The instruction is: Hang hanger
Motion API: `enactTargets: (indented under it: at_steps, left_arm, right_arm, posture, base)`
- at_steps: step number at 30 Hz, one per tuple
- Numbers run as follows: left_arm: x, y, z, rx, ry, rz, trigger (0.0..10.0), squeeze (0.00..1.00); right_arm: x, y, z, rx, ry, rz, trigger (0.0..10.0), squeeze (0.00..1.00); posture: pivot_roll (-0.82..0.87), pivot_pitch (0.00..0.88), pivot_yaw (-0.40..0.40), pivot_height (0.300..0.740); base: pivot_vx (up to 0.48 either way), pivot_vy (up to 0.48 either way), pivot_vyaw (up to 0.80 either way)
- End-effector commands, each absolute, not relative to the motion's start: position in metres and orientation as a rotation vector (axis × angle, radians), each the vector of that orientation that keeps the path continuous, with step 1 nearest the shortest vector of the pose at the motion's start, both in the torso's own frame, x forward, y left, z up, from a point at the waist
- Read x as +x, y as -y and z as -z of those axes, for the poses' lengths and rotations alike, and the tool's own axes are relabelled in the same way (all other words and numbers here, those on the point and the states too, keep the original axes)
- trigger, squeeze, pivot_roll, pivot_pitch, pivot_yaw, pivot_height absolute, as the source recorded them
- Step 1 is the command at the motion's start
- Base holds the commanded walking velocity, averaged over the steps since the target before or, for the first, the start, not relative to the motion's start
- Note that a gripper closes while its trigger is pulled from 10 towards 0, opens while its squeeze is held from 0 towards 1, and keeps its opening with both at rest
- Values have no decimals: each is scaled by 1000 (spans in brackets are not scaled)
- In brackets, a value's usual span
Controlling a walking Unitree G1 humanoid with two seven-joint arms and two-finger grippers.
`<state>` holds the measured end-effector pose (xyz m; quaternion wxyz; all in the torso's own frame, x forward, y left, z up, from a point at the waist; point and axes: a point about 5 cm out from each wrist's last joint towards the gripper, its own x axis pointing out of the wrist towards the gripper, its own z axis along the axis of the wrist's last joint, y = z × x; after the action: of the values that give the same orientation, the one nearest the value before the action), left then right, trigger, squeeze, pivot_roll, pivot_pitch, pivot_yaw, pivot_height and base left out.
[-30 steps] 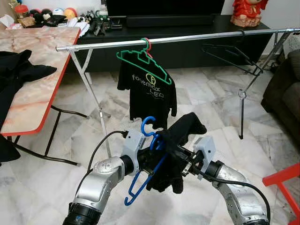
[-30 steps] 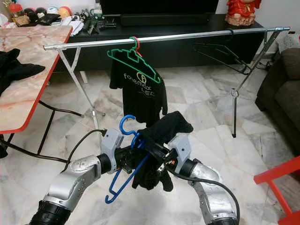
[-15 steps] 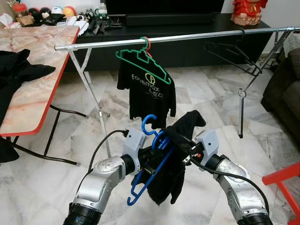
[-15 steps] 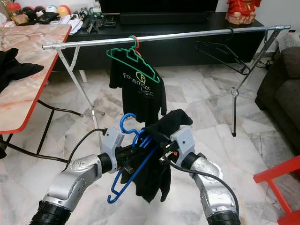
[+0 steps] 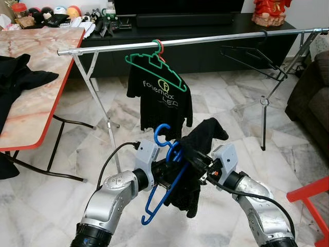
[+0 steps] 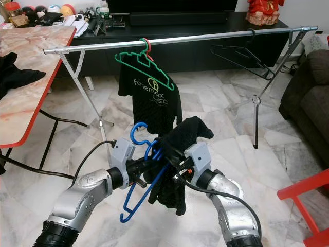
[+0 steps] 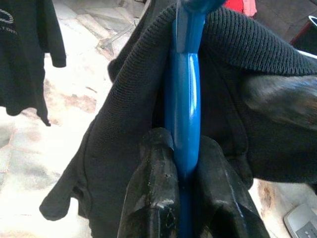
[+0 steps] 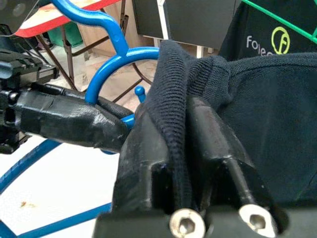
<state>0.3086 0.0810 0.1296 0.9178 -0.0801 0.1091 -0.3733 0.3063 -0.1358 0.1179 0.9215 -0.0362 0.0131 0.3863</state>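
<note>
A blue plastic hanger (image 5: 163, 177) hangs low in front of me, hook up, with a black knit garment (image 5: 198, 159) draped over it. My left gripper (image 7: 182, 191) is shut on the blue hanger's neck, and my right gripper (image 8: 182, 144) is shut on a fold of the black garment. Beyond them runs a silver clothes rail (image 5: 205, 40). On that rail hangs a green hanger (image 5: 154, 64) with a black printed T-shirt (image 5: 160, 100), and a black hanger (image 5: 252, 54) hangs further right.
A marble-topped table (image 5: 36, 77) with a red edge stands at the left, dark clothes (image 5: 18, 82) lying on it. A dark sofa (image 5: 313, 98) is at the right, a red chair (image 5: 311, 198) at the lower right. A black TV bench (image 5: 195, 31) lies behind the rail.
My right gripper has shifted and turned a little, and the black garment sits on the blue hanger much as before. The left gripper keeps its hold on the hanger.
</note>
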Motion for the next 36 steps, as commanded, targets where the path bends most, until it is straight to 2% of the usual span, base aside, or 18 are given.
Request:
enactTargets:
  at_steps: [1, 7, 10, 13, 16, 19, 21, 22, 24, 25, 31, 35, 36]
  left_arm:
    - [311, -82, -138, -188, -180, 760, 10000, 0]
    - [313, -83, -140, -221, -166, 730, 10000, 0]
    - [315, -84, -141, -227, -155, 702, 10000, 0]
    - [316, -84, -142, -246, -144, 693, 10000, 0]
    - [316, -85, -141, -242, -144, 695, 10000, 0]
    - [315, -90, -138, -225, -150, 697, 10000, 0]
    - [315, -92, -137, -222, -151, 696, 10000, 0]
    - [314, -95, -135, -220, -157, 694, 10000, 0]
    - [314, -96, -133, -219, -159, 692, 10000, 0]
    - [313, -97, -131, -212, -167, 704, 10000, 0]
    - [305, -98, -122, -166, -204, 784, 10000, 0]
    - [301, -104, -112, -100, -242, 809, 10000, 0]
    - [299, -105, -111, -92, -248, 831, 10000, 0]
  right_arm:
    - [303, 135, -117, -88, -37, -800, 10000, 1000]
    - [299, 142, -103, -128, -104, -729, 10000, 1000]
    - [302, 149, -97, -185, -128, -635, 10000, 1000]
    - [306, 156, -102, -114, -106, -539, 10000, 1000]
    - [303, 156, -106, -85, -87, -530, 10000, 1000]
    - [305, 175, -113, -154, -90, -350, 10000, 1000]
    - [313, 202, -128, -95, -43, -118, 10000, 1000]
    - [317, 236, -155, 5, 58, 97, 10000, 1000]
    - [317, 245, -164, 30, 92, 137, 10000, 1000]
    - [318, 251, -175, 33, 126, 142, 10000, 1000]
    - [328, 244, -198, -65, 151, -44, 10000, 1000]
    - [337, 245, -212, -231, 106, -175, 10000, 1000]
    - [339, 246, -217, -267, 99, -221, 10000, 133]
  posture:
    - [3, 167, -21, 740]
    - [4, 169, -25, 740]
    - [1, 170, -26, 740]
    - [1, 170, -26, 740]
    - [-2, 167, -30, 740]
    - [1, 169, -30, 740]
    - [-7, 167, -29, 740]
    - [-17, 167, -30, 740]
    - [-17, 167, -30, 740]
    - [-21, 164, -32, 740]
    - [-28, 160, -36, 740]
    - [-40, 151, -36, 740]
    - [-43, 150, -34, 740]
  base:
    - [0, 0, 0]
    - [0, 0, 0]
    - [0, 0, 0]
    - [0, 0, 0]
    - [0, 0, 0]
    - [0, 0, 0]
    - [0, 0, 0]
    - [0, 0, 0]
    - [0, 0, 0]
    - [0, 0, 0]
    - [0, 0, 0]
    - [0, 0, 0]
    - [0, 0, 0]
